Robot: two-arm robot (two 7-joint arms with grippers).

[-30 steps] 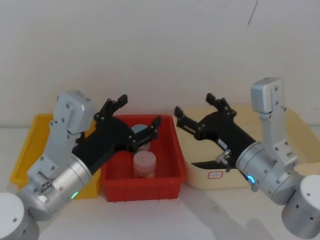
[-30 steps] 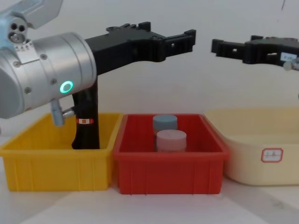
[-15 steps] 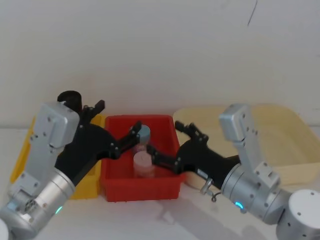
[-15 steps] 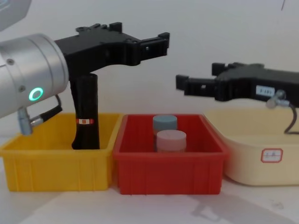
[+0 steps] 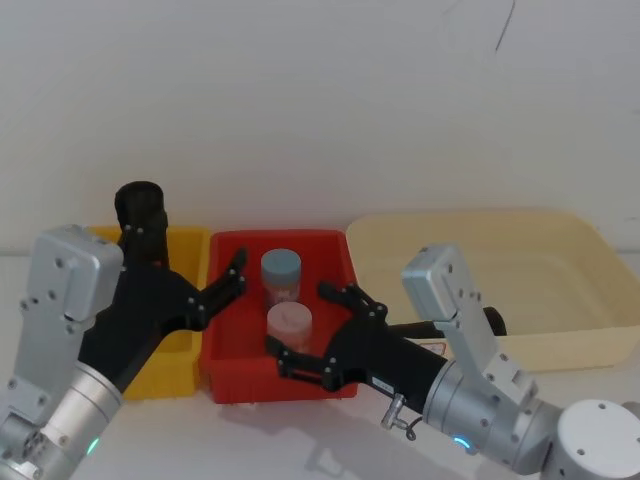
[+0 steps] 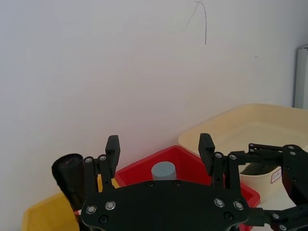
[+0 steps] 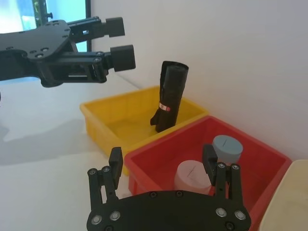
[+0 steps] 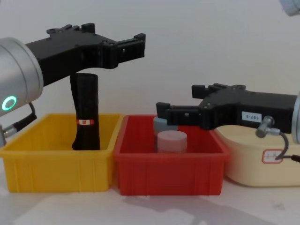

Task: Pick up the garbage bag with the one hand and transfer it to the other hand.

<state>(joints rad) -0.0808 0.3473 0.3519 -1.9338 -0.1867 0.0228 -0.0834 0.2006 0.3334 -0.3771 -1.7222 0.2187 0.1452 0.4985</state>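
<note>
White wall backs the desk; from the head, the bag (image 5: 140,212) stands at the yellow bin's (image 5: 187,242) far edge, the left gripper (image 5: 192,262) spread wide beside it and the right gripper (image 5: 305,322) likewise spread over the red bin (image 5: 300,236). From the chest, the left gripper reaches above the bag's top, seemingly clear of it. Both wrist views show fingers parted, holding nothing.

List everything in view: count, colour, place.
yellow bin: one, yellow, leftmost
red bin: one, red, middle
cream tub: one, cream, rightmost
garbage bag: one, black with a white-and-orange band, upright in the yellow bin
pink cylinder: one, pale pink, front of the red bin
blue-grey cylinder: one, blue-grey, behind the pink cylinder
left gripper: one, black, open, high above where the yellow and red bins meet
right gripper: one, black, open, low over the red bin
</note>
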